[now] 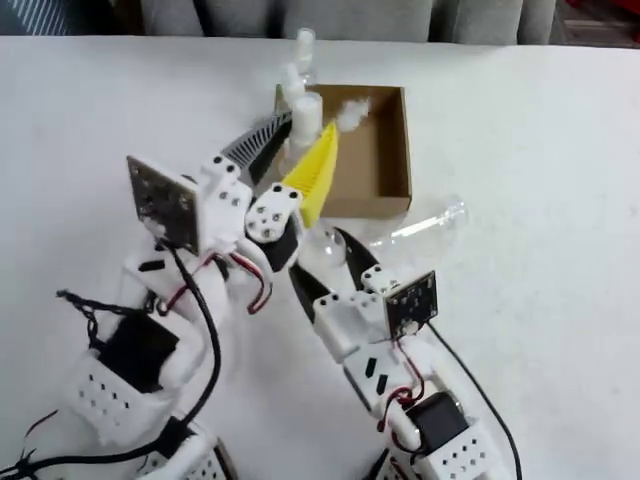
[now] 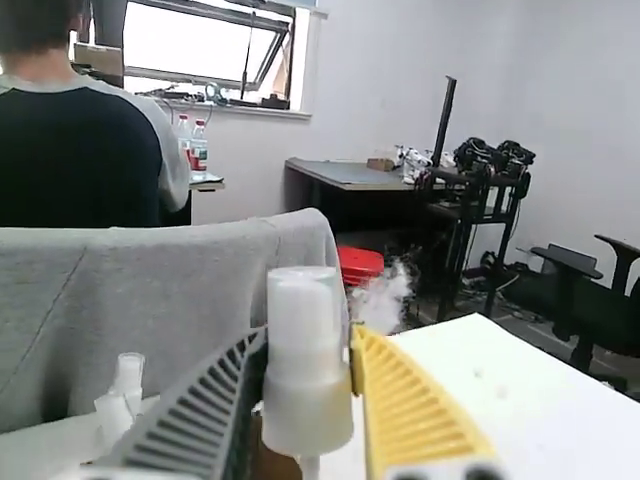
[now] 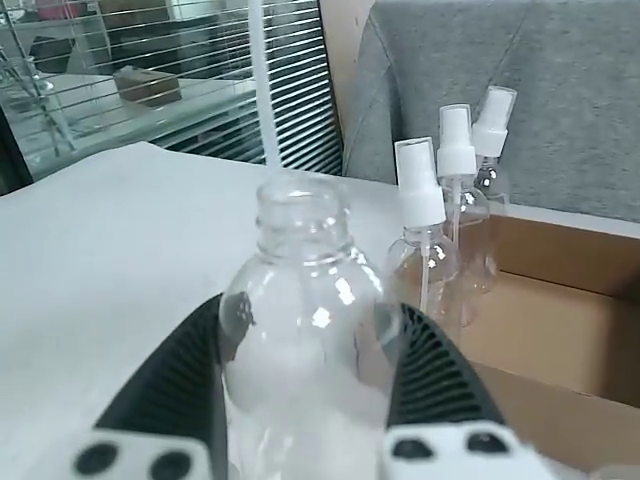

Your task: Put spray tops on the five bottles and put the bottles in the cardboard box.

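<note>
My left arm [image 1: 225,200] stretches forward over the near corner of the cardboard box [image 1: 380,165]. Its wrist is level, and the grey and yellow left jaws point away across the desk [image 1: 520,120]. They are clamped on a white spray top [image 2: 305,360], held upright above that corner with its tube hanging below.

My right arm [image 1: 350,320] lies lower and shorter, just in front of the box. Its black right jaws are closed around the body of a clear bottle [image 3: 300,340], which stands upright with an open neck and no top.

Three bottles with spray tops [image 3: 455,180] stand close together by the box's far corner; I cannot tell whether they are inside it. One more uncapped bottle [image 1: 420,228] lies on its side on the desk, just beside the box's near right corner.
</note>
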Controlling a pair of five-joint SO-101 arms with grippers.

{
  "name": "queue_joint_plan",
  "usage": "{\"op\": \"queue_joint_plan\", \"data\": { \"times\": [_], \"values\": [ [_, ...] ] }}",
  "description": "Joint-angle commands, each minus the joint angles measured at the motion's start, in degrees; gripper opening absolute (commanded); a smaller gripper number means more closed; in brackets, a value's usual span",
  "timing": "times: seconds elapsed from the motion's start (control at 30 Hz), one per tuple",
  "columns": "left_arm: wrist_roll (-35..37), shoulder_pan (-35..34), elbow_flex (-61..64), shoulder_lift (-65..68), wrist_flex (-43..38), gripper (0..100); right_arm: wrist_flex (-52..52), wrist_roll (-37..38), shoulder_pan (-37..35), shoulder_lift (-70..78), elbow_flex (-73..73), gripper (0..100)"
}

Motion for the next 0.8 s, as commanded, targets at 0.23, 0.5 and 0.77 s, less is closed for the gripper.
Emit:
{"op": "queue_joint_plan", "data": {
  "times": [0.23, 0.5, 0.77],
  "values": [
    [-0.7, 4.26, 7.03, -1.71, -1.23, 2, 0.22, 0.62, -0.31, -0.66, 0.88, 1.5],
    [-0.7, 3.91, 17.41, -8.92, -6.07, 2, 0.13, 0.62, -0.31, -0.66, 0.88, 1.5],
    [-0.7, 4.09, 28.22, -11.91, -14.24, 2, 0.13, 0.62, -0.31, -0.66, 0.88, 1.5]
  ]
}}
